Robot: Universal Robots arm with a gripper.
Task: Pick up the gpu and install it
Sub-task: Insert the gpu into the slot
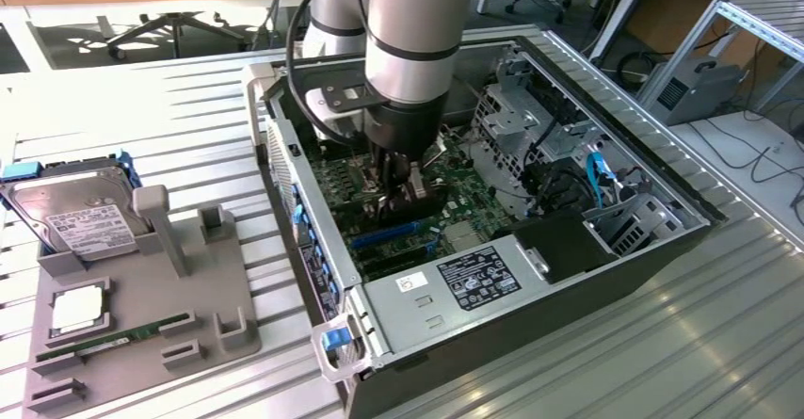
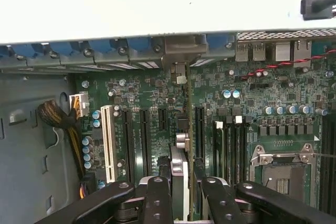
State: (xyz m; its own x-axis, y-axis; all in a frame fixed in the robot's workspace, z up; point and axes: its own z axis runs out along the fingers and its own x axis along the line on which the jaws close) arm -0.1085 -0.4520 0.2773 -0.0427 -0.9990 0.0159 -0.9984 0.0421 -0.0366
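Note:
I reach down into the open computer case with my gripper low over the green motherboard. In the wrist view the gripper is shut on the gpu, a thin dark card seen edge-on between the two black fingers. The card stands upright along the motherboard, in line with the long black expansion slots. Its silver bracket meets the row of rear slot openings with blue clips. From outside, the gpu is a dark strip under the fingers; I cannot tell whether its edge sits in a slot.
A grey parts tray lies on the exterior view's left, carrying a hard drive, a green RAM stick and a CPU. Inside the case, a drive cage, cables and the power supply hem in the board.

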